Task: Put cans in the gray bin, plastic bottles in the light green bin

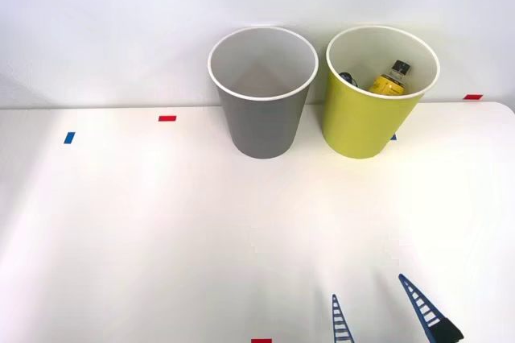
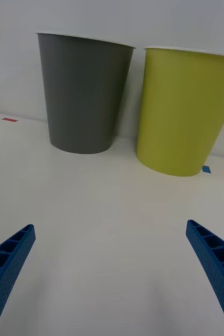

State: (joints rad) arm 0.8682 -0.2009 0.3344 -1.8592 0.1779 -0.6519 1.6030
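We face a broad white table with two tall tapered wastebaskets at its far edge: the gray bin with white rim to the left and the yellow-green bin just beside it on the right, apart by a narrow gap. A small plastic bottle with yellow label and black cap already lies inside the green bin, with something dark next to it that we cannot identify. Our right gripper hovers near the table's near edge, its blue ribbed fingers spread wide and empty. We judge sorting nearly done or done; the sensible move is to check for any remaining item before reaching. The gray bin's bottom is hidden from us, so whether a can rests there we cannot tell.
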